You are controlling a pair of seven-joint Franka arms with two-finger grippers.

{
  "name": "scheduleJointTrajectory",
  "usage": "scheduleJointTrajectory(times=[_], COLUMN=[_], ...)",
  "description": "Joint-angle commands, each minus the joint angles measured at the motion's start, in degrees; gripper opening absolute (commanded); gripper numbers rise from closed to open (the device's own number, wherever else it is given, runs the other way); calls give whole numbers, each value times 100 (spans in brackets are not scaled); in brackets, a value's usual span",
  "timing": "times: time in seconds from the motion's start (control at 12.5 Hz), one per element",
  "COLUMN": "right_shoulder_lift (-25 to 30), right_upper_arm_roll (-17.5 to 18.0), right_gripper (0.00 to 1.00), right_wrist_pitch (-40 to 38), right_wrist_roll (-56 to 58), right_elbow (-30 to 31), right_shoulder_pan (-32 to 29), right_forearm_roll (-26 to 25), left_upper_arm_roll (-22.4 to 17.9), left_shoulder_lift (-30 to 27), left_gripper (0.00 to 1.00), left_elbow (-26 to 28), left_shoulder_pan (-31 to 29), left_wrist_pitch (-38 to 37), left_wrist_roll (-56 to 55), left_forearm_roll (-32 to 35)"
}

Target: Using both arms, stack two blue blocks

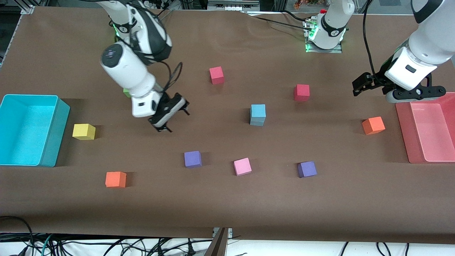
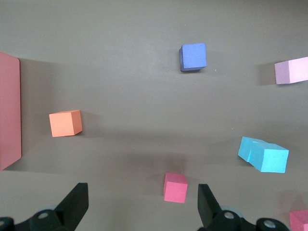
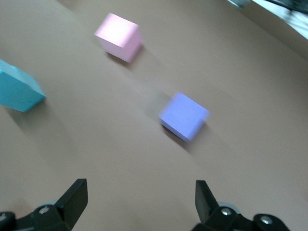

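The right gripper (image 1: pixel 170 117) is up in the air over the bare brown table (image 1: pixel 227 199). Its two black fingers (image 3: pixel 72 197) are spread wide and nothing is between them. A purple block (image 1: pixel 193 159) lies on the table nearer to the front camera than the spot under this gripper, and a pink block (image 1: pixel 242 166) sits beside that purple one, toward the left arm's end. A small green block (image 1: pixel 126 92) peeks out from under the right arm. A yellow block (image 1: pixel 84 131) sits beside the big cyan bin (image 1: pixel 53 135) at the right arm's end of the table. An orange block (image 1: pixel 116 179) lies nearer to the front camera than the yellow one.

The left gripper (image 1: pixel 360 85) is up in the air too, at the left arm's end of the table, close to the pink tray (image 1: pixel 403 135). Its fingers (image 2: pixel 74 204) are also spread wide and hold nothing. Another orange block (image 1: pixel 373 125) lies on the table just beside the pink tray.

The two blue blocks (image 1: pixel 258 114) are in the middle of the table, between the two grippers. One sits on top of the other, and the top one is turned a little. No gripper touches them. A red block (image 1: pixel 301 92) lies near them, toward the left arm's end, and a second red block (image 1: pixel 217 75) lies closer to the robots. A second purple block (image 1: pixel 307 169) lies nearer to the front camera, toward the left arm's end.
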State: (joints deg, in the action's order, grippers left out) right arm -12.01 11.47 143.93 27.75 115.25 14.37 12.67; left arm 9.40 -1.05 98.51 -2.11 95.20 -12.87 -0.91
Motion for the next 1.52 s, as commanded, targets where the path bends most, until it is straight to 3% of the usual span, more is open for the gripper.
scheduleJointTrajectory(times=[0.0,0.16,0.48,0.72,1.44], right_shoulder_lift=[506,682,1042,1122,1281], right_upper_arm_roll=[-696,-1233,-1787,-1868,-1982], right_gripper=[99,99,99,99,99], right_wrist_pitch=[-1160,-2153,-3692,-4459,-4690], right_wrist_roll=[55,64,-14,-444,-621], right_elbow=[-124,-475,-1152,-1653,-1786], right_shoulder_pan=[-30,-39,-145,-145,-154], right_forearm_roll=[52,-18,-677,-1116,-1214], left_upper_arm_roll=[-236,-280,-281,-289,-281], left_shoulder_lift=[-158,-150,-141,-141,-158], left_gripper=[100,100,100,100,100], left_elbow=[221,221,212,212,212], left_shoulder_pan=[88,97,88,88,97], left_wrist_pitch=[95,113,113,104,95], left_wrist_roll=[276,408,408,408,408], left_forearm_roll=[126,135,135,126,135])
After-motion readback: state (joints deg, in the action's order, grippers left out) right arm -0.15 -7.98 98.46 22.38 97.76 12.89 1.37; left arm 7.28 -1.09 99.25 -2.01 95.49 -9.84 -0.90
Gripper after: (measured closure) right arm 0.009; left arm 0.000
